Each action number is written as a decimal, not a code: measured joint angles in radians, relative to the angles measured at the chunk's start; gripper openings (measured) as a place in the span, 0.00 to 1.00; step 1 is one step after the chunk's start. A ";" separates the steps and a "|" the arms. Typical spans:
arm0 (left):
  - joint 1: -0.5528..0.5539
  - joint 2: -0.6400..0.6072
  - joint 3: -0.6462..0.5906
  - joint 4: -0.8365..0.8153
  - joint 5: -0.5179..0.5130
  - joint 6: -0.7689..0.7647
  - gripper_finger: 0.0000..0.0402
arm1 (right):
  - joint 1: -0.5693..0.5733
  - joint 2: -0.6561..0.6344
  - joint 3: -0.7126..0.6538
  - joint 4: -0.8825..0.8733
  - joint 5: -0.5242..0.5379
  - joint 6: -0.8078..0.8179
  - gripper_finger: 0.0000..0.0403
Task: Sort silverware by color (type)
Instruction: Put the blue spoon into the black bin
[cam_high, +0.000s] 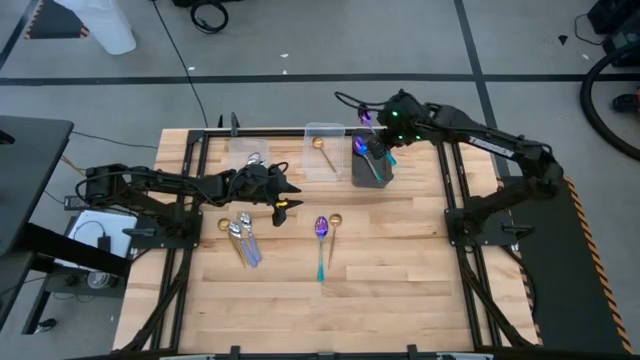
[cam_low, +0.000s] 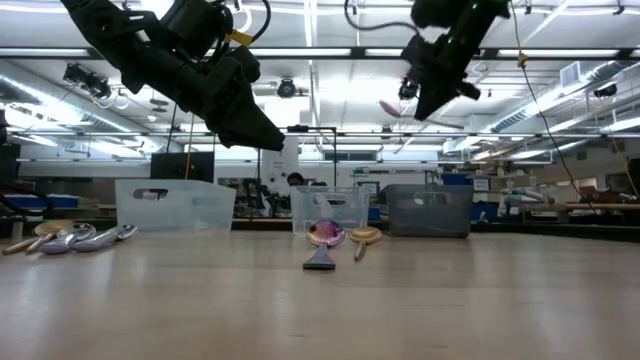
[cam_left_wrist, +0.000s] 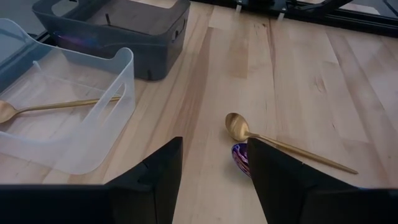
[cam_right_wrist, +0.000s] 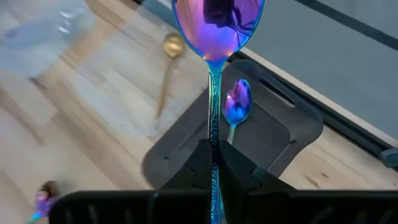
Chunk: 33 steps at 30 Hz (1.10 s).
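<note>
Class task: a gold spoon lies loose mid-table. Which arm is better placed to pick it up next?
Left. Its gripper hangs open just short of the gold spoon; the right gripper is shut on an iridescent spoon above the dark bin.

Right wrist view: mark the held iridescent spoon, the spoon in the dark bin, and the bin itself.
Held iridescent spoon (cam_right_wrist: 217, 25), right wrist view, its bowl.
Spoon in the dark bin (cam_right_wrist: 237, 101), right wrist view, its bowl.
Dark bin (cam_right_wrist: 305, 124), right wrist view, its rim.

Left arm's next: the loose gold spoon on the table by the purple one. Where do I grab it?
Take the gold spoon mid-handle, from straight above, fingers closing across the thin shaft. It lies flat, and its bowl sits close to the purple spoon, so the handle's bare stretch is probably safer. The left gripper is open above it.
</note>
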 joint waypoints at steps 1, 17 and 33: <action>0.000 0.000 0.000 0.000 0.000 0.000 0.47 | -0.008 0.018 0.000 0.005 0.000 -0.010 0.04; 0.000 0.000 0.000 0.000 0.000 0.000 0.47 | -0.132 0.136 -0.001 0.054 -0.036 -0.098 0.04; 0.000 0.000 0.000 -0.011 0.000 0.000 0.47 | -0.116 0.313 -0.057 0.117 -0.081 -0.029 0.04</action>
